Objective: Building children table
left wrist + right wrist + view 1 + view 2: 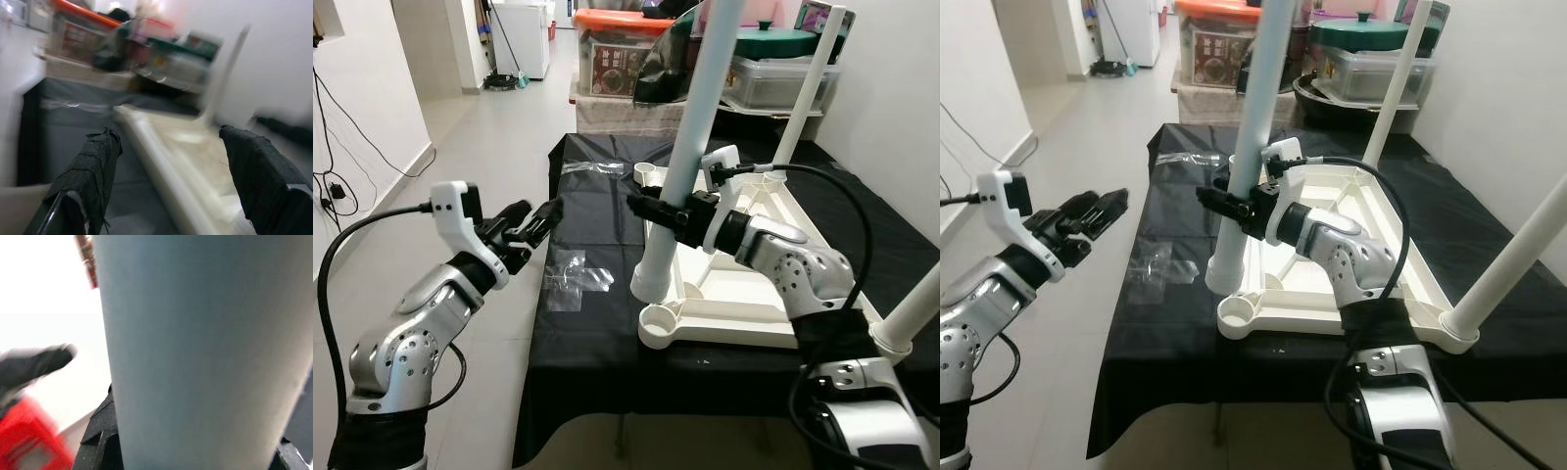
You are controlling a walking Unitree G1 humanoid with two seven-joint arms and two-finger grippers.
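upturned tabletop [744, 257] on cloth [597, 211], bins [773, 78] behind

no text, label or number can be read; the print on the box [610, 69] beyond the worktop's far edge is too small.

I am standing in a home, looking down a pale tiled hallway [499, 127] that is running past white walls toward a white appliance [524, 34]. Plastic storage boxes [783, 83] and an orange-lidded bin [622, 49] are sitting stacked against the wall beyond the black-covered tabletop [597, 323]. Cables [333, 147] are trailing down the wall beside me.
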